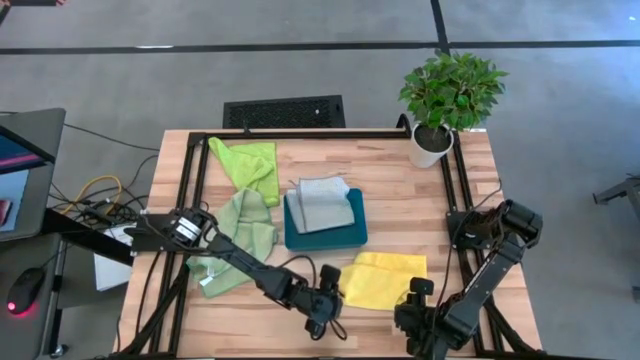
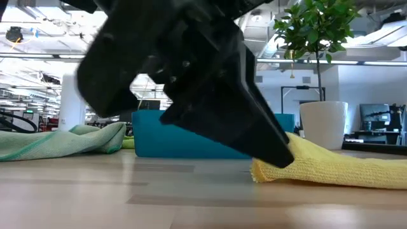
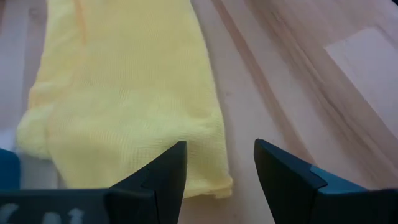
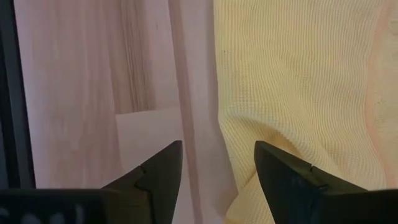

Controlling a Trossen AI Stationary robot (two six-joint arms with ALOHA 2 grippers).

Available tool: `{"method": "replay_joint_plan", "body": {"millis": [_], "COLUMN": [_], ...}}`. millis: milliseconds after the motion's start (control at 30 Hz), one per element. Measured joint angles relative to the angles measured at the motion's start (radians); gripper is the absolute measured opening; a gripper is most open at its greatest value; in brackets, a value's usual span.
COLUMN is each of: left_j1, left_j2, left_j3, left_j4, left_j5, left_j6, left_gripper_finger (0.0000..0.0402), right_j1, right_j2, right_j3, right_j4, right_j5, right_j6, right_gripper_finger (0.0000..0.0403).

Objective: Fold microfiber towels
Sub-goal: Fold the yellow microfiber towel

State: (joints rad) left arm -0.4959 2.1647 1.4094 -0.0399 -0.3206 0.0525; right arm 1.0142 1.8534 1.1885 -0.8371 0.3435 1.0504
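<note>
Teal tray, rigid rect., mid wooden surface; holds the light grey towel, folded flat. Yellow towel lies flat near the front edge, fine waffle-knit, soft rumpled edges. My left fingers are partly open w/ nothing held, low at its left edge. My right fingers, also apart & empty, over its right edge. Lime green towel crumpled at the back, sage green towel bunched left of tray.

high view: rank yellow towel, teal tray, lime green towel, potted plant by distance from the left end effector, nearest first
1. yellow towel: right beside the left end effector, front of table.
2. teal tray: mid-table, behind it.
3. lime green towel: back left.
4. potted plant: back right corner.
</note>
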Motion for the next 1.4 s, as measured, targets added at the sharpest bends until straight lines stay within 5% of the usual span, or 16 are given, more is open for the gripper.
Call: {"method": "replay_joint_plan", "body": {"millis": [400,733,900,1100,1400], "left_j1": [0.021,0.014,0.016,0.018,0.001], "left_j2": [0.037,0.046,0.046,0.046,0.048], "left_j3": [0.0,0.006,0.008,0.007,0.091], "left_j4": [0.009,-0.003,-0.046,-0.06,-0.233], "left_j5": [-0.012,-0.134,-0.15,-0.137,-0.142], "left_j6": [0.018,0.001,-0.064,-0.081,-0.089], "left_gripper_finger": [0.0174,0.0166,0.012,0.0015,0.0002], "right_j1": [-0.003,-0.002,-0.002,-0.002,-0.008], "right_j2": [0.0,0.0,0.0,0.0,0.0], "right_j3": [0.0,0.0,0.0,0.0,0.0], "right_j4": [-0.016,-0.022,-0.022,-0.022,-0.033], "right_j5": [0.0,-0.001,-0.001,-0.002,-0.01], "right_j6": [0.029,0.05,0.05,0.063,0.109], "right_gripper_finger": [0.0224,0.0224,0.0224,0.0224,0.0224]}}
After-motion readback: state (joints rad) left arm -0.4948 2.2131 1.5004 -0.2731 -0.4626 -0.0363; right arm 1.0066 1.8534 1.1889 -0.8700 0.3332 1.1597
